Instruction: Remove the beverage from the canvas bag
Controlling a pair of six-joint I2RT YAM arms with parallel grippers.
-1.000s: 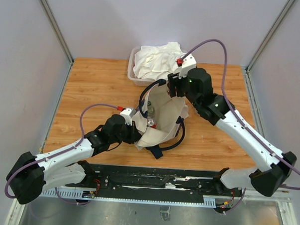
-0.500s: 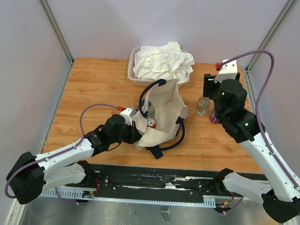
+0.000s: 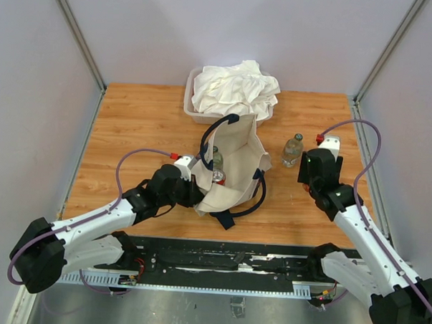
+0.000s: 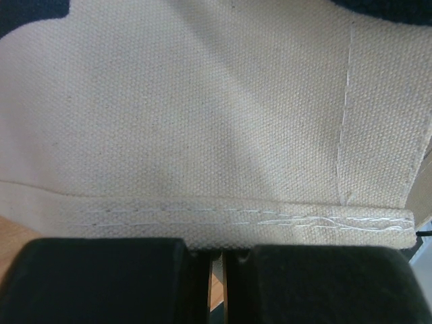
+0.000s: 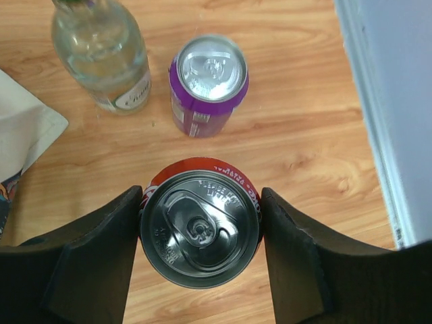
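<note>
I am pinching the red can (image 5: 200,233) upright in my right tool (image 5: 201,221), aiming to set it flat, clear of the purple can (image 5: 208,84) at 12 o'clock.

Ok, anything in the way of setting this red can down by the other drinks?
Nothing visible. Table shows all round the red can in the right tool; the purple can and bottle stand just beyond, clear of it.
</note>
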